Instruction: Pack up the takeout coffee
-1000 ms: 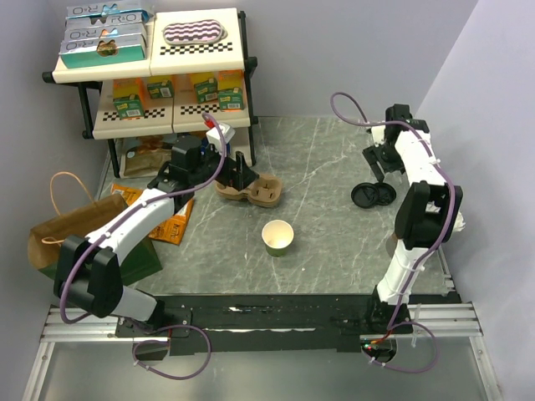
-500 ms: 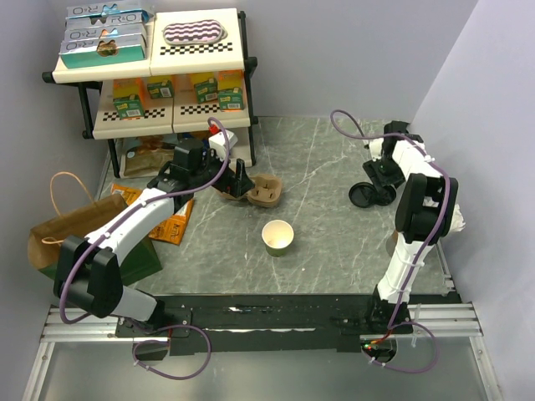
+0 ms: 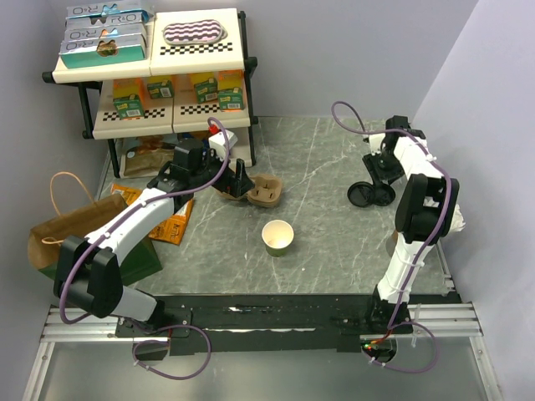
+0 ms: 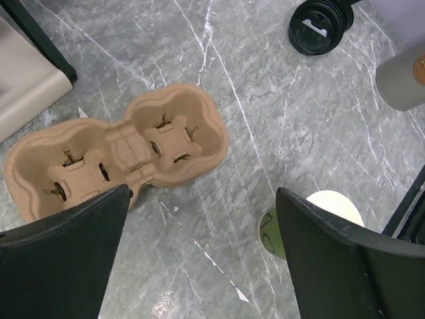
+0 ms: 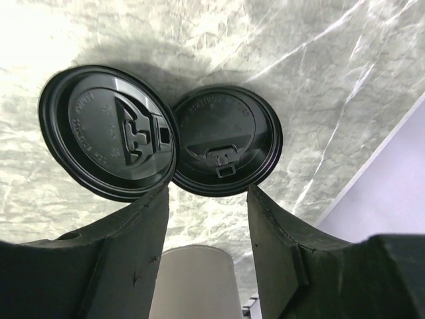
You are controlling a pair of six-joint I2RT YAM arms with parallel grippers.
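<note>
The takeout coffee, a green cup [image 3: 277,237] with a cream inside and no lid, stands upright mid-table. In the left wrist view its green wall [image 4: 270,230] shows beside my right finger. The brown pulp carrier [image 3: 257,190] lies behind it and also shows in the left wrist view [image 4: 119,156]. My left gripper [image 3: 237,180] is open and empty well above the table, higher than the carrier. Two black lids [image 5: 106,133] [image 5: 226,139] lie side by side at the right [image 3: 372,195]. My right gripper [image 3: 378,177] hovers open and empty over them [image 5: 207,193].
A grey cup stack [image 5: 192,282] stands close beside the right gripper, and shows in the left wrist view [image 4: 402,80]. A shelf rack [image 3: 155,75] with boxes is at the back left. A brown paper bag [image 3: 67,225] and orange packets [image 3: 171,224] lie at the left.
My left gripper has barely moved. My right gripper has come down and forward towards the black lids. The cup has not moved.
</note>
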